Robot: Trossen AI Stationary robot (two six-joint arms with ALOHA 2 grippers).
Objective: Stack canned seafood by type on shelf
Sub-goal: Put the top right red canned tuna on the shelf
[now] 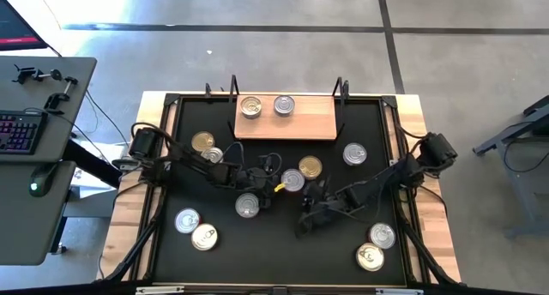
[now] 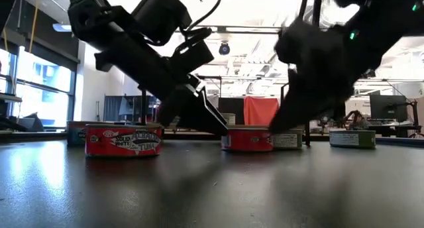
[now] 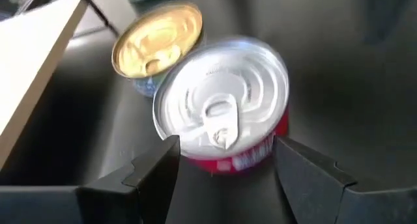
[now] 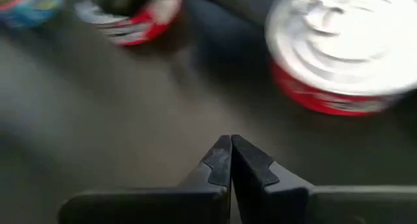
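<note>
The light-wood shelf stands at the mat's far edge with two silver-lidded cans on its board. Several more cans lie flat on the black mat. My left gripper is open at mid-mat, its fingers on either side of the near part of a red-walled, silver-lidded can. A gold-lidded can stands against that can's far side. My right gripper is shut, low over bare mat, pointing toward another red silver-lidded can. My left gripper comes at the red can slanting down from the table's left, one fingertip at each side of the can's near wall. I cannot tell whether they touch it. The can stands flat on the mat.
Loose cans lie near the mat's left, near-left, right and near-right parts. The shelf's black wire posts rise at its ends. A desk with a keyboard stands left of the table.
</note>
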